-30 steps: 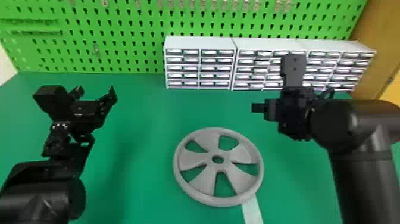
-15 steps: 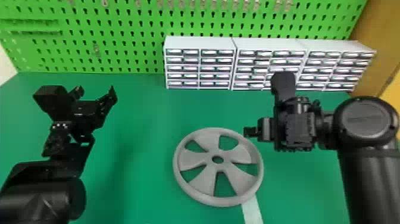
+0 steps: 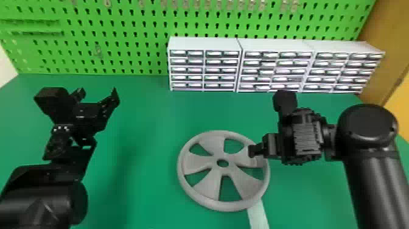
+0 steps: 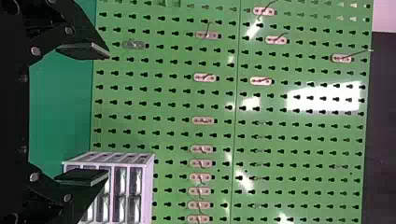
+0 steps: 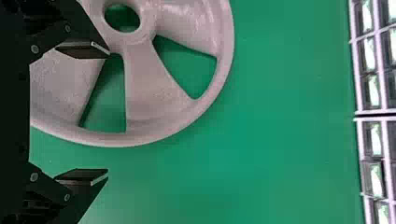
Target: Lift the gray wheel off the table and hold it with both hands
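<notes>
Evidently, the right gripper [image 5: 108,113] holds nothing, jaws wide apart, presumably to straddle the rim [image 5: 126,140] of the gray wheel [image 3: 213,162], flat on the table [image 3: 146,146]. The left gripper [image 4: 108,114], jaws likewise wide, empty, stands well clear.

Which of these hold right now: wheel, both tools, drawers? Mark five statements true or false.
1. The gray wheel lies flat on the green table. True.
2. The left tool is shut on the wheel's rim. False: it is open and empty, off to the wheel's left.
3. The right tool is open at the wheel's right side. True.
4. The drawer units stand between the robot and the wheel. False: they stand beyond it, by the pegboard.
5. The wheel has openings between its spokes. True.
</notes>
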